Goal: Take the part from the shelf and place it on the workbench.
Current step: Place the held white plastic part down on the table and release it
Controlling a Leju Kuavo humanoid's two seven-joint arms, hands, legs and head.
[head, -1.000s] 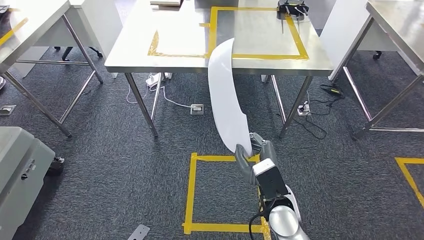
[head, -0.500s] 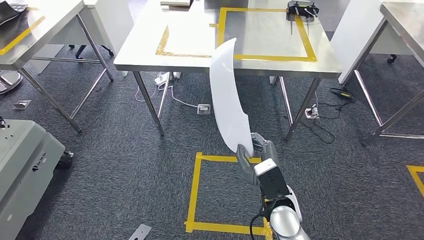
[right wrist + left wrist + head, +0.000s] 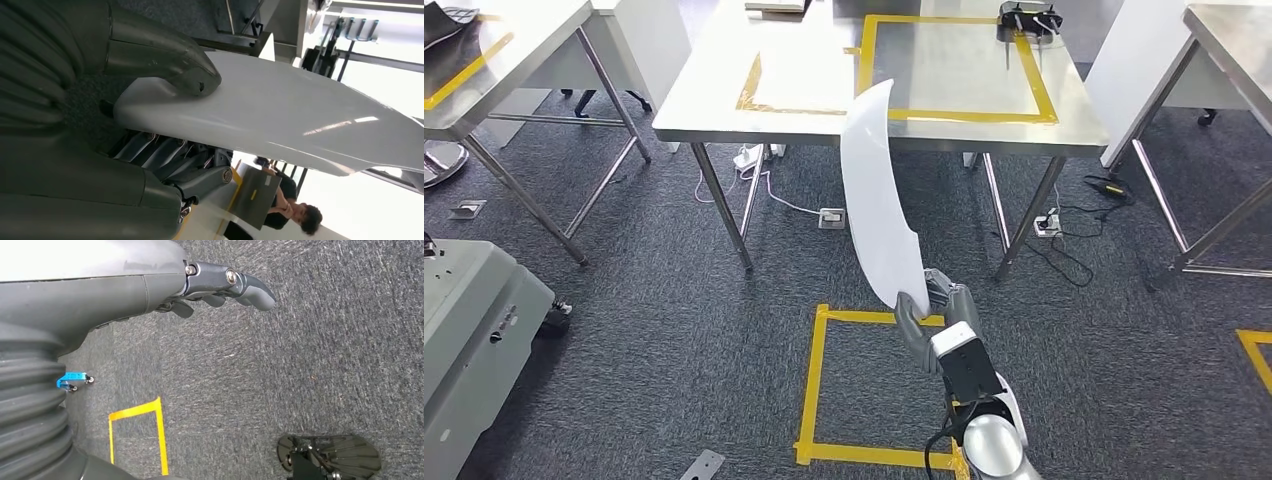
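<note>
1. A long, curved white part (image 3: 879,190) stands nearly upright in the air, gripped at its lower end by the robot's right hand (image 3: 929,310); its upper tip overlaps the near edge of the steel desk (image 3: 724,110) as seen from the head camera.
2. From the right wrist camera, the same white part (image 3: 280,115) lies clamped between the thick grey thumb (image 3: 165,57) on one face and the darker fingers (image 3: 165,155) on the other.
3. The right arm rises from the near edge of the scene, over a square of yellow tape (image 3: 809,380) laid on the dark grey carpet.
4. The left hand (image 3: 220,287) hangs above the carpet, holding nothing, its fingers loosely curved and apart.
5. The desk ahead carries a yellow-taped rectangle (image 3: 954,65) on its top, with a second, smaller taped area to its left.
6. A dark object (image 3: 1027,15) sits at the far right corner of that rectangle; what it is cannot be made out.
7. Cables and floor sockets (image 3: 831,217) lie under the desk.
8. More steel tables stand to the far left and far right, and a grey machine housing (image 3: 469,340) sits at the near left.
9. A person (image 3: 295,212) in dark clothing appears in the background of the right wrist view.
</note>
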